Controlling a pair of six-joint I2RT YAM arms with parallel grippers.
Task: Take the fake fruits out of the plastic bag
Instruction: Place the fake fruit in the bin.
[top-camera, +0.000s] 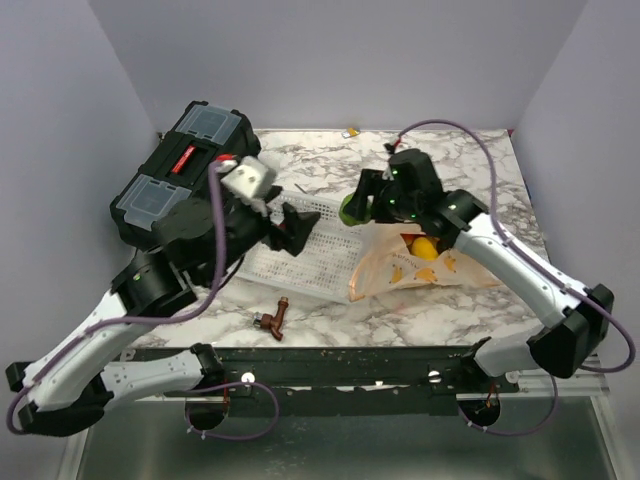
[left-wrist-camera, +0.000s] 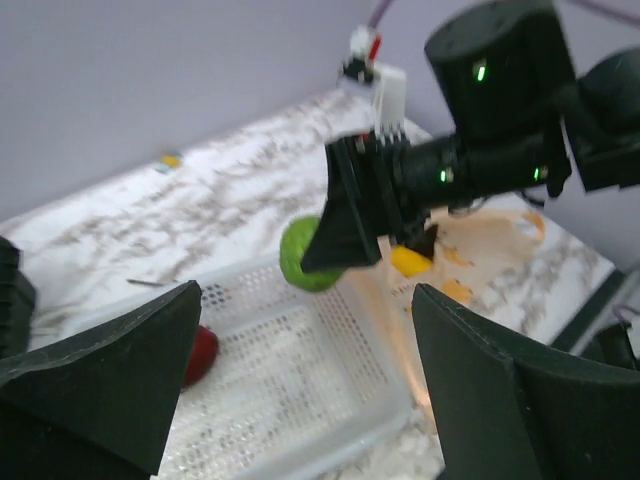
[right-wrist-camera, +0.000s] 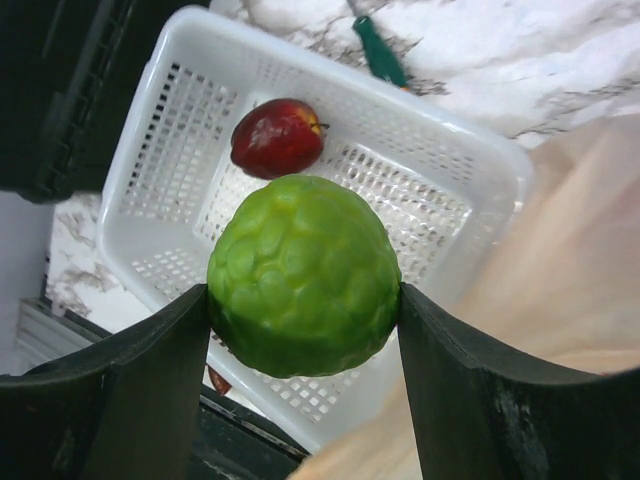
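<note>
Marble table (top-camera: 320, 160) carries a white basket (right-wrist-camera: 470, 170); the right claw (top-camera: 352, 205) clamps a green fruit (right-wrist-camera: 303, 275) above its edge, beside the plastic bag (top-camera: 400, 270). It should lower before releasing; the left claw (left-wrist-camera: 305, 300) gapes empty.

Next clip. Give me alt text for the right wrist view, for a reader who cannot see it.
The right end effector grips a bumpy green fake fruit between its two dark fingers. Behind it lies a white perforated basket holding one red fruit, with the pale peach plastic bag at the right edge.
</note>
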